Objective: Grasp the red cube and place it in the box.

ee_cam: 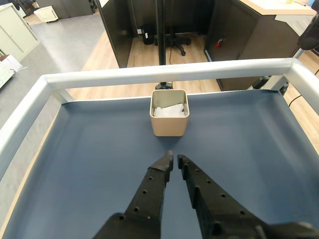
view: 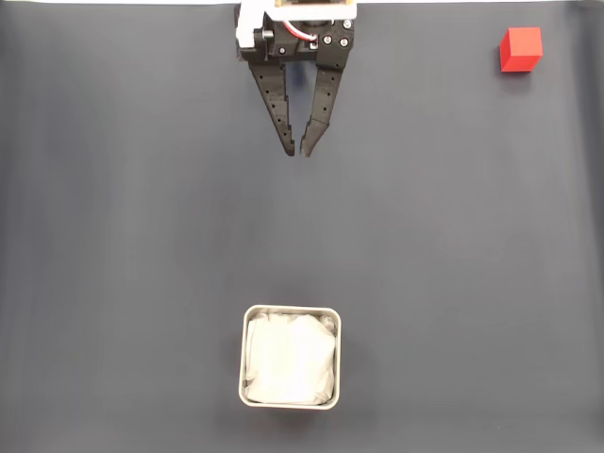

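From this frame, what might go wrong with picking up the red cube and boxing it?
1. The small bright red cube sits far right near the mat's edge in the fixed view, so the reach may be awkward.
2. The black two-finger gripper is nearly closed and must open first.
3. The small metallic-rimmed box with white lining is a narrow target.

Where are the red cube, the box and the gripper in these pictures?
red cube (view: 521, 49): fixed view, middle of its top face.
box (view: 291, 310): fixed view, upper stretch of its pale rim.
gripper (ee_cam: 174, 160): wrist view, midway between its nearly closed fingertips.
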### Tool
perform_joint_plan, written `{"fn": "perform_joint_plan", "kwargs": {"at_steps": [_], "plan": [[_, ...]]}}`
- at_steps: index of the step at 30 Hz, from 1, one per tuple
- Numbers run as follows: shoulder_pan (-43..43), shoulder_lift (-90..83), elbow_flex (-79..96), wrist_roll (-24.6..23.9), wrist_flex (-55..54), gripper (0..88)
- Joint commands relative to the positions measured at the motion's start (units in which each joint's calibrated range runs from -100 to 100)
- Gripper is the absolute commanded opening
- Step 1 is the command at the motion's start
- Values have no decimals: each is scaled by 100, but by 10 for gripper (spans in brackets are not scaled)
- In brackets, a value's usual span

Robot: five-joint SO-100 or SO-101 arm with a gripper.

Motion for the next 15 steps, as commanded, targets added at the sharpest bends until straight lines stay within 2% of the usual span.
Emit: {"fn": "perform_joint_plan", "kwargs": {"at_steps": [1,15], "plan": [[32,321,-548,34,204,0],[189,945,-904,210,540,0]]}}
